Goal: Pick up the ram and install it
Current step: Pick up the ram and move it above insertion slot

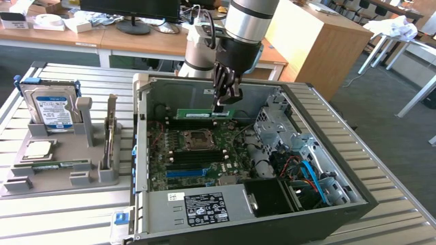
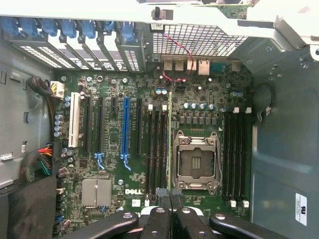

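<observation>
A slatted metal table [image 1: 61, 214] in an office carries an open computer case [image 1: 177, 94]. The gripper [image 1: 223, 107] is clamped tight on the ram [image 1: 194, 114], nearer to its end at the exterior view's right, and holds it above the motherboard [image 1: 180, 168]. The ram stands on edge, and its long axis runs parallel to the black memory slots [image 2: 157, 149] beside the processor socket [image 2: 196, 162]. A hard drive [image 1: 51, 109] stands in a grey holder [image 1: 65, 153] outside the case.
</observation>
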Available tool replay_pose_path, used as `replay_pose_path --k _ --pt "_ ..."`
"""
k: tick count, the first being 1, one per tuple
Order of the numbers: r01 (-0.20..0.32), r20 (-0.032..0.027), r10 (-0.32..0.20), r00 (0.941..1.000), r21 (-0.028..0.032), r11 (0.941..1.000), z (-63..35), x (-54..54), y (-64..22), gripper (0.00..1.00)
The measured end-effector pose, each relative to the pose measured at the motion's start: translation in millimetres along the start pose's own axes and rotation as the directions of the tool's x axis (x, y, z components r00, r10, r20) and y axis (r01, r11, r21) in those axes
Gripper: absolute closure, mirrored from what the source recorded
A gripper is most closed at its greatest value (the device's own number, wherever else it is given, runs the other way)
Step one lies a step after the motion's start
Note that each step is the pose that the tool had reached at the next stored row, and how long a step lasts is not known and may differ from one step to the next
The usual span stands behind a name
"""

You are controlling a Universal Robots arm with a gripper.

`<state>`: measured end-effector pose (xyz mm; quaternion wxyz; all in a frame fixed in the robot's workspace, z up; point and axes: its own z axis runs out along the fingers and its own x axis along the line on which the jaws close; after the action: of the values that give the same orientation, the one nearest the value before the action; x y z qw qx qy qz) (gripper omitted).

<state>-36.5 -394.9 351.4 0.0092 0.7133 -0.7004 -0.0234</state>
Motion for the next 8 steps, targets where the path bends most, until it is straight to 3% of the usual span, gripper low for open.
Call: replay_pose_path --k 8 --pt "0.000 0.0000 0.000 1.0000 0.0000 1.0000 4.2 0.1 -0.2 0.89"
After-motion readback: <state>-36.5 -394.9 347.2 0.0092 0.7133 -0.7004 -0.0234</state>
